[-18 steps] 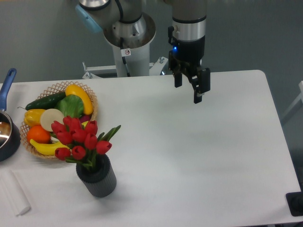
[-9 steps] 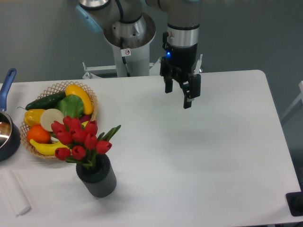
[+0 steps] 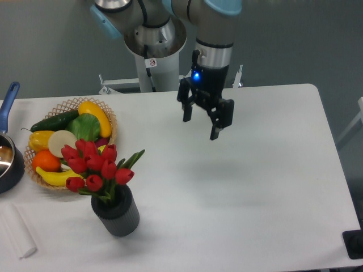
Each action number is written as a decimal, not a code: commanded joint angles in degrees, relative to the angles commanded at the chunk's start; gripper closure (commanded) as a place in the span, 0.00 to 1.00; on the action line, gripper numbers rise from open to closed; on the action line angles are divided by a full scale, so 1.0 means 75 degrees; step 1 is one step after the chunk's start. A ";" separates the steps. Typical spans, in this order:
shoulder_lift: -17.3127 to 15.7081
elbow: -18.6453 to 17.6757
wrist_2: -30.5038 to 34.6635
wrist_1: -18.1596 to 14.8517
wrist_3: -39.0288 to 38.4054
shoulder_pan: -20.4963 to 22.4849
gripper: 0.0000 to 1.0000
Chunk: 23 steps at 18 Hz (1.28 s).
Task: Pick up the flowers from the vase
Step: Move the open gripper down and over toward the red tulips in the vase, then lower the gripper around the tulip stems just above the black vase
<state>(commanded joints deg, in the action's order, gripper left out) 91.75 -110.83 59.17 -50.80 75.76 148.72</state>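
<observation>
Camera view: gripper (image 3: 201, 120), jaws apart and empty, mid-tabletop in approach; next needs reaching flowers (image 3: 93, 166) in vase (image 3: 117, 212) near front-left edge.

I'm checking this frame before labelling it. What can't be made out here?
- Flower stems: hidden inside the vase.
- Saucepan: cut off by the left edge.
- Basket contents: its near side is covered by the flowers.
- Black object, bottom right: cropped, unidentifiable.
</observation>
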 joint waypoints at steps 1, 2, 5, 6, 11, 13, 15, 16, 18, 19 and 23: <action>0.0118 0.0011 -0.0107 0.0012 -0.0024 -0.0083 0.00; 0.0212 0.0011 -0.0166 0.0093 -0.0035 -0.0141 0.00; 0.0504 0.0035 -0.0563 0.0456 -0.0467 -0.0341 0.00; 0.0587 0.0023 -0.0728 0.0596 -0.0678 -0.0364 0.00; 0.0798 -0.0012 -0.1663 0.0692 -0.1370 -0.0552 0.00; 0.0868 -0.0012 -0.1959 0.0703 -0.1395 -0.0552 0.00; 0.0997 0.0081 -0.1995 0.0726 -0.1348 -0.0552 0.00; 0.1079 0.0105 -0.2099 0.0878 -0.1325 -0.0564 0.00; 0.1254 0.0070 -0.2380 0.1183 -0.1301 -0.0680 0.00; 0.1313 0.0047 -0.2405 0.1253 -0.1243 -0.0727 0.00; 0.1384 0.0035 -0.2708 0.1289 -0.1055 -0.0845 0.00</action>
<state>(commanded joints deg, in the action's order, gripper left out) 102.13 -110.57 38.86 -41.13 67.85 142.38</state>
